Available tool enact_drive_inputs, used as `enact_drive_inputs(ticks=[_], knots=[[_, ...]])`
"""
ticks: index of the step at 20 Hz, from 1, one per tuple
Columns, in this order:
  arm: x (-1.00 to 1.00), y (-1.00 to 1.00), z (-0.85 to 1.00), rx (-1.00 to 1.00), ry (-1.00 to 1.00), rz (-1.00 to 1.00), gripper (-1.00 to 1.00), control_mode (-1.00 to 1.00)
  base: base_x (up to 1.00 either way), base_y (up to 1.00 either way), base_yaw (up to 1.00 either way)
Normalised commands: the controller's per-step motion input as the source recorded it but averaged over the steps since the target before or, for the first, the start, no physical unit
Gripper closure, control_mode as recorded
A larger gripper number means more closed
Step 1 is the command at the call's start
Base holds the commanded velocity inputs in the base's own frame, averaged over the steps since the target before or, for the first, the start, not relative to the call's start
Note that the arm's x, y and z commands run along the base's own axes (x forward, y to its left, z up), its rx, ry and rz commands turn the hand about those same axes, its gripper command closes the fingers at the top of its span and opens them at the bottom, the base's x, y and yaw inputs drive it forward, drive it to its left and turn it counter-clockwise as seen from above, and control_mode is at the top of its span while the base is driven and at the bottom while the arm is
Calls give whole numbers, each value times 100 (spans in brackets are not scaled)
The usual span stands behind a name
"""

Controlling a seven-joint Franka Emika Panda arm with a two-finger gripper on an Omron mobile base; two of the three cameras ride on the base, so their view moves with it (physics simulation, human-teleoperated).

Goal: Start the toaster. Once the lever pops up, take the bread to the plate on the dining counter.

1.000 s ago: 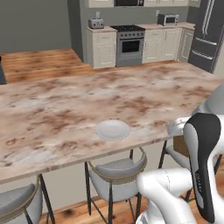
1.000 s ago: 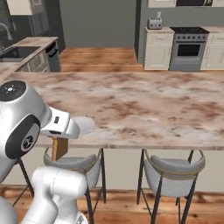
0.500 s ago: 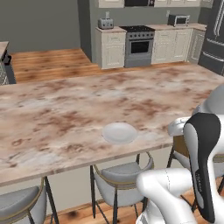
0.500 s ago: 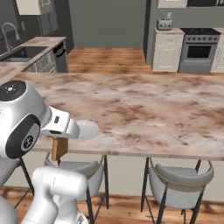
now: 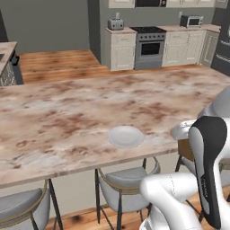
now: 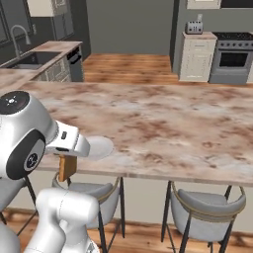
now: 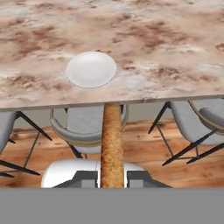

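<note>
Honestly, my worry is the bread [image 7: 112, 144] clipping the counter's [image 5: 67, 117] near edge, since it hangs below the top, out over the stools. My jaws are clamped on its upper end. Ahead, the plate [image 7: 91, 69] sits near that edge.

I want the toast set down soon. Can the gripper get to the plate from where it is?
Probably yes. The gripper, jaws shut on the bread, hangs just off the counter's near edge, and the plate lies bare close to that edge.
</note>
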Motion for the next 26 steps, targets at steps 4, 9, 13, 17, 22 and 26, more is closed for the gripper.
enact_drive_inputs(ticks=[4,9,13,17,22,26], knots=[[0,0,0,0,0,0,100,100,53,0,9],[16,1,-3,1,0,1,100,-100,56,0,3],[76,5,-17,12,2,2,100,-100,0,0,0],[65,1,-14,20,0,3,100,-100,0,0,0],[72,21,-7,12,0,0,100,-100,0,0,0],[58,26,-36,4,0,0,100,-100,0,0,0]])
